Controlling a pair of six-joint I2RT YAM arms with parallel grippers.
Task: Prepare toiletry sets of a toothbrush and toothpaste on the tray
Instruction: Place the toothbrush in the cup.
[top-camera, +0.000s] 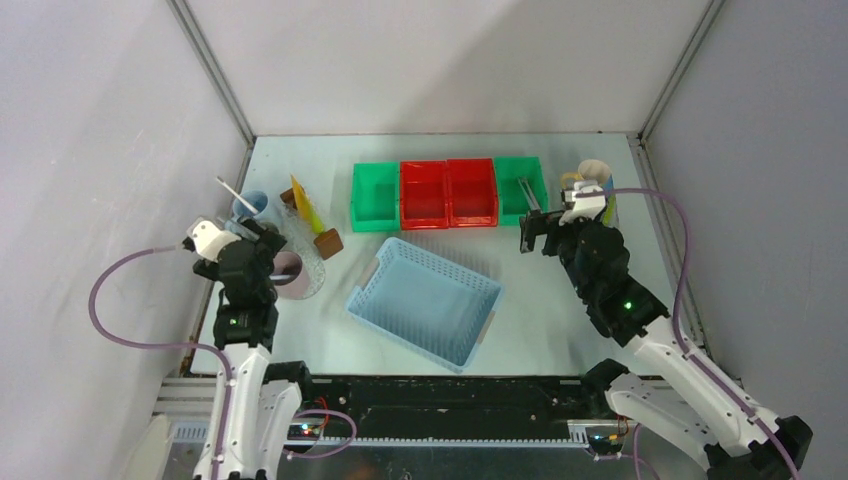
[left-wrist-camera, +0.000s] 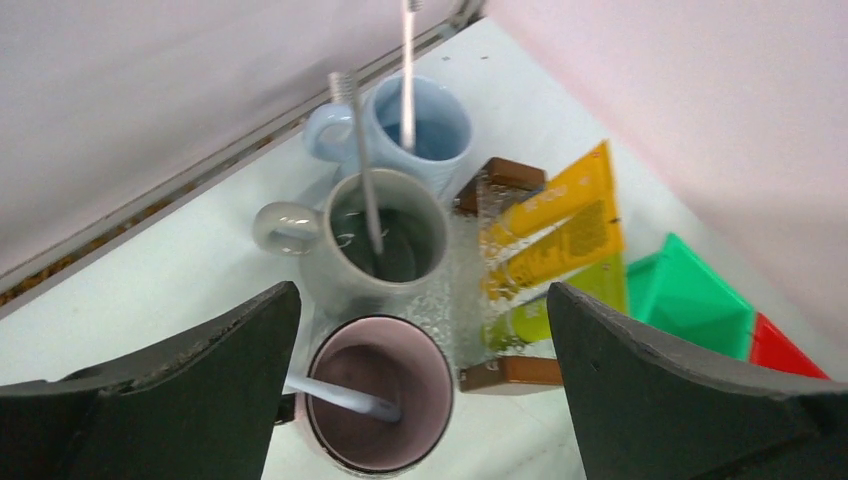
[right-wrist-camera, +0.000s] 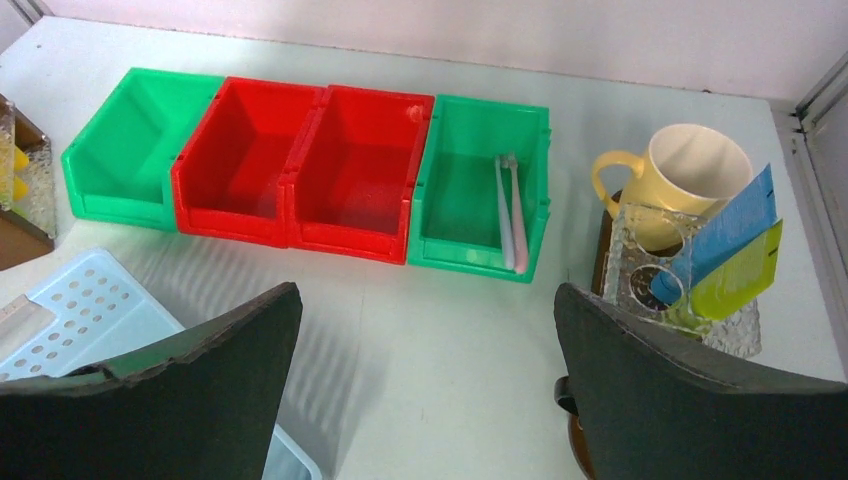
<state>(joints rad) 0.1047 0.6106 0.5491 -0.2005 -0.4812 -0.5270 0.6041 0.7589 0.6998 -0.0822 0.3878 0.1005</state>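
In the left wrist view my open left gripper (left-wrist-camera: 421, 325) hovers over a pink mug (left-wrist-camera: 380, 405) with a pale toothbrush (left-wrist-camera: 340, 397) lying in it, free of the fingers. Behind it stand a grey mug (left-wrist-camera: 385, 240) and a pale blue mug (left-wrist-camera: 420, 125), each with a toothbrush. Yellow tubes (left-wrist-camera: 555, 220) and a green tube (left-wrist-camera: 540, 315) lean in a clear holder with brown end blocks. My right gripper (right-wrist-camera: 428, 300) is open and empty above bare table. Right of it a cream mug (right-wrist-camera: 690, 175), a blue tube (right-wrist-camera: 725, 225) and a green tube (right-wrist-camera: 735, 275) stand on a brown tray (right-wrist-camera: 603, 240).
A light blue perforated basket (top-camera: 425, 300) lies mid-table. Behind it runs a row of green (top-camera: 375, 195) and red (top-camera: 447, 192) bins; the right green bin (right-wrist-camera: 480, 190) holds two toothbrushes (right-wrist-camera: 510, 215). Enclosure walls stand close on both sides.
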